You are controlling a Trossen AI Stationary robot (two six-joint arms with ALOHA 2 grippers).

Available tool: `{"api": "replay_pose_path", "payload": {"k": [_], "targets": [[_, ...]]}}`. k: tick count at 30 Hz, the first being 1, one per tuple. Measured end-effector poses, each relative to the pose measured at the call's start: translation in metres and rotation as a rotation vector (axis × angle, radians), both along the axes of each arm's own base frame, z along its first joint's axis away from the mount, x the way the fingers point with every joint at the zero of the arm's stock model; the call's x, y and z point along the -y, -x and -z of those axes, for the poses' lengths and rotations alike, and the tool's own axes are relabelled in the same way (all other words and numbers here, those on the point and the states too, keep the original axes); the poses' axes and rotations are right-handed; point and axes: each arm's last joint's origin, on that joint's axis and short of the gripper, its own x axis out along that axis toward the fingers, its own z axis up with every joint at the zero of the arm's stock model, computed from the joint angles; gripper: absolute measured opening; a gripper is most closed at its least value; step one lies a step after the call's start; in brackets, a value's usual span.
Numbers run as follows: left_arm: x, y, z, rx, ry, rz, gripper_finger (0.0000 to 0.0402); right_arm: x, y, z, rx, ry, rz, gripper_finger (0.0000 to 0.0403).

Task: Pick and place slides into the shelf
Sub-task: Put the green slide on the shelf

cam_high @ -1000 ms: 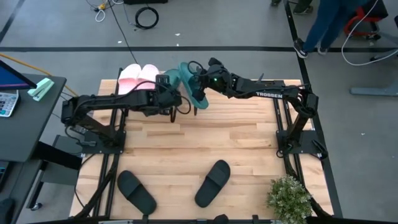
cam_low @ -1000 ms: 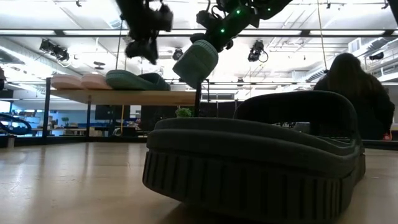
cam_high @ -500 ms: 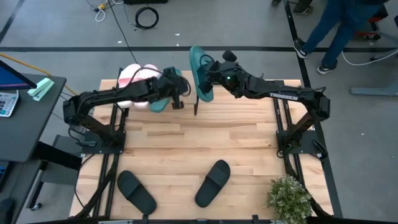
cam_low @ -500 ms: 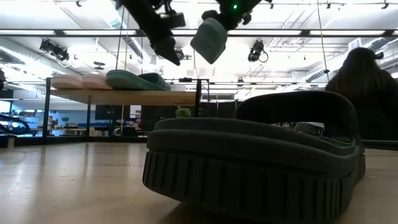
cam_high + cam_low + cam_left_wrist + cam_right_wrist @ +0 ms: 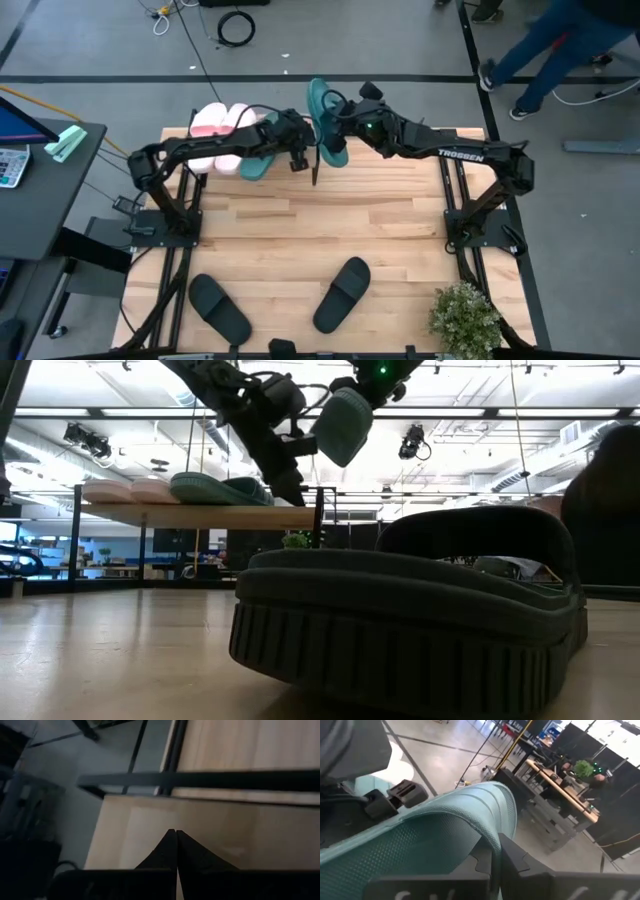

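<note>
- We see the right gripper point(image 5: 338, 133) clamped on a teal green foam slide point(image 5: 322, 120), holding it on edge in the air above the right end of the small low shelf with the light wooden plank top and thin black legs point(image 5: 200, 515).
- In the right wrist view the textured teal sole point(image 5: 435, 840) fills the left and middle of the frame, with the dark fingers closed tight on its edge — the hold looks narrow.
- The left gripper point(image 5: 296, 155) hangs just beside that raised slide, over the shelf's right end; its fingers point(image 5: 176, 851) are pressed together with nothing between them.
- Already on the shelf lie the two pale pink foam slides point(image 5: 222, 122) at the far left and the other teal green slide point(image 5: 218, 488) next to them.
- Two black foam slides wait on the tabletop near us, one on the left point(image 5: 219, 307) and one more central point(image 5: 342, 293).
- Risks, as we judge them: the two grippers are crowded — a small move could knock the left arm against the held slide and twist it out of the edge grip.
- Released while on edge, the slide could tip off the shelf's right end or land on its teal partner.
</note>
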Motion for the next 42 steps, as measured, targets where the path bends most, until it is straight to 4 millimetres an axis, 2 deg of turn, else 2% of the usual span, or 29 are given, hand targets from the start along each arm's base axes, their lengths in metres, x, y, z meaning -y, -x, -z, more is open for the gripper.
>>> {"api": "replay_pose_path", "payload": {"k": [14, 29, 36, 42], "targets": [[-0.022, 0.018, 0.005, -0.072, 0.014, -0.111, 0.0004, 0.000, 0.000, 0.001, -0.011, -0.005, -0.004, 0.0013], [-0.034, 0.027, 0.003, -0.150, -0.122, -0.280, 0.0003, 0.000, 0.000, 0.001, -0.013, -0.006, -0.005, 0.0013], [-0.035, 0.028, 0.003, -0.143, -0.115, -0.292, 0.0004, -0.005, -0.004, 0.002, 0.030, -0.092, -0.190, 0.0010], [-0.036, 0.027, 0.004, -0.099, -0.078, -0.271, 0.0008, -0.008, -0.004, 0.003, 0.028, -0.103, -0.203, 0.0013]]}}
